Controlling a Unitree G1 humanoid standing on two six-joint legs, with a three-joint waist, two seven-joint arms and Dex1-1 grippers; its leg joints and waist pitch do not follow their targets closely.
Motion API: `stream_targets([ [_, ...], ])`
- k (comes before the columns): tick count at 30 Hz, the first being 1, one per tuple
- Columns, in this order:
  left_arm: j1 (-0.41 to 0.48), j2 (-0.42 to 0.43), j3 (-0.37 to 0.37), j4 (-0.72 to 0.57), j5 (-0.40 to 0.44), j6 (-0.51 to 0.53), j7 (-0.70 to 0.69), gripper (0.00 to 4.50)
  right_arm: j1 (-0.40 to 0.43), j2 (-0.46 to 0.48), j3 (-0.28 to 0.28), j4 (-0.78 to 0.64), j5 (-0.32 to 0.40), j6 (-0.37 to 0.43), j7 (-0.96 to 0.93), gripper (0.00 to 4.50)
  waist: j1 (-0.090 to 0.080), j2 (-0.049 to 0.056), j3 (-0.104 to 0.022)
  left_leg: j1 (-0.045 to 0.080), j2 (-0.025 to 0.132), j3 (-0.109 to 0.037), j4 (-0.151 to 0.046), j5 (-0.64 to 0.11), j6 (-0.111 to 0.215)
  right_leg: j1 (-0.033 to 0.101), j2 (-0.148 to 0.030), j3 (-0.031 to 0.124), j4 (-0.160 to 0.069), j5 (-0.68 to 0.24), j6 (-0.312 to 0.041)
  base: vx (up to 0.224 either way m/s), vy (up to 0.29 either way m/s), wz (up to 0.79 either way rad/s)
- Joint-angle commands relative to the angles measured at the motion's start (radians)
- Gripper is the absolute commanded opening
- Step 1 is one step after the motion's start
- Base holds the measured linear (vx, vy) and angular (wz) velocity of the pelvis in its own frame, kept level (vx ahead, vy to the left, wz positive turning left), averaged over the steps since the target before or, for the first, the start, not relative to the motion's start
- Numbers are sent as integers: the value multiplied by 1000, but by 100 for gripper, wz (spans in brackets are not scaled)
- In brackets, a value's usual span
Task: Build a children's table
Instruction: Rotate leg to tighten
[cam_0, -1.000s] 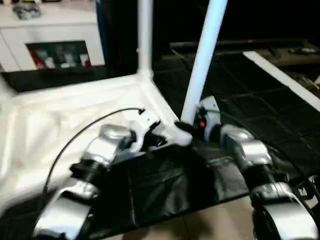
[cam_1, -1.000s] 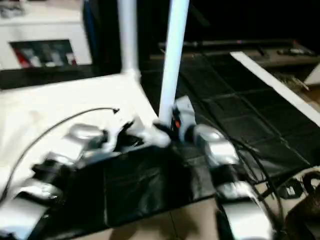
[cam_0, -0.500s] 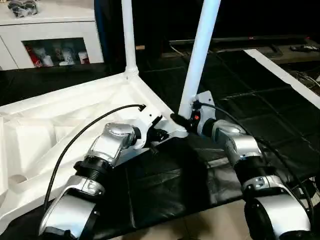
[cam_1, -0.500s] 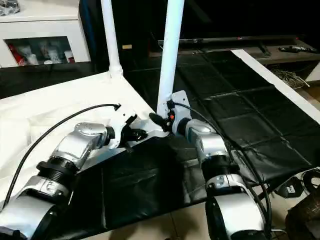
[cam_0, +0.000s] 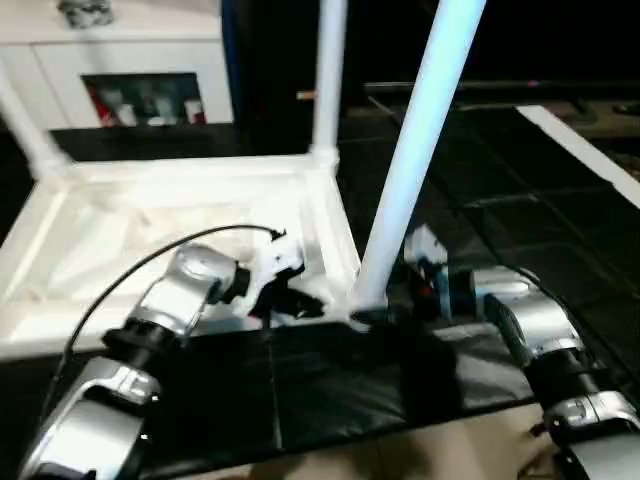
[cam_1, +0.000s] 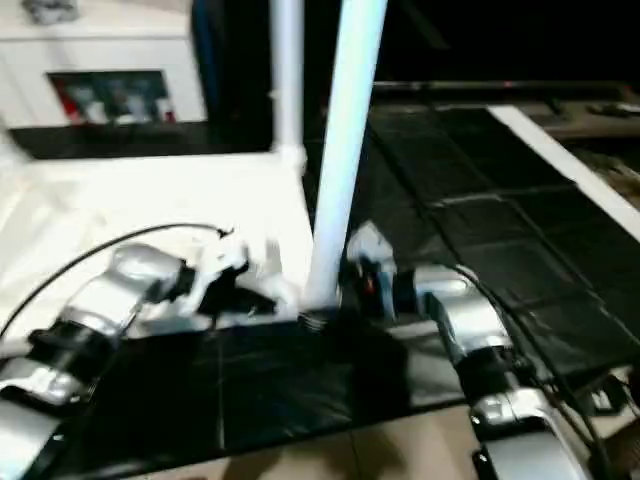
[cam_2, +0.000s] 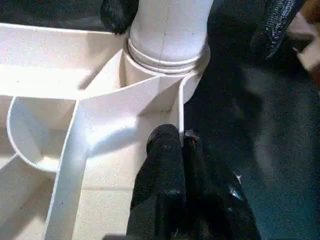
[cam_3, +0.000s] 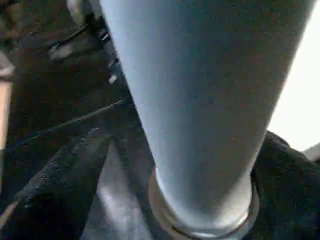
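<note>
The white tabletop (cam_0: 180, 215) is lying ribbed side up on black matting (cam_0: 330, 400). The left gripper (cam_2: 182, 145) is pinching the tabletop's rim, fingers clenched, just beside the corner socket. The near leg (cam_0: 415, 150) is standing in that socket, between the right gripper's (cam_0: 385, 315) spread, released fingers (cam_3: 60, 185). A second leg (cam_0: 327, 75) is standing at the far corner.
</note>
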Motion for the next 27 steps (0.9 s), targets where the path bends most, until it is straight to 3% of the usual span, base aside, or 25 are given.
stream_targets([
  [1, -1, 3, -18, -49, -15, -24, -54, 0, 9, -19, 18, -34, 1, -12, 45, 447, 4, 6, -68, -4, 17, 10, -54, -133, 74, 72, -50, 48, -57, -165, -229, 0, 0, 0],
  [5, 20, 43, -50, -84, -18, -43, -135, 0, 18, -33, 37, -53, 23, -6, 116, 447, 8, 8, -67, -4, 20, 10, -55, -133, 69, 70, -50, 48, -57, -168, -223, 0, 0, 0],
  [19, 62, 100, -97, -141, -6, -86, -216, 0, 20, -45, 55, -57, 50, -8, 197, 325, 18, 8, -63, -4, 20, 10, -57, -186, 30, 65, -52, 48, -66, -284, -180, 0, 0, 0],
  [27, 62, 96, -104, -143, -1, -92, -214, 0, 21, -24, 52, -49, 56, -24, 186, 272, 21, 12, -65, -4, 20, 9, -57, -176, 28, 65, -50, 47, -61, -252, -186, 0, 0, 0],
])
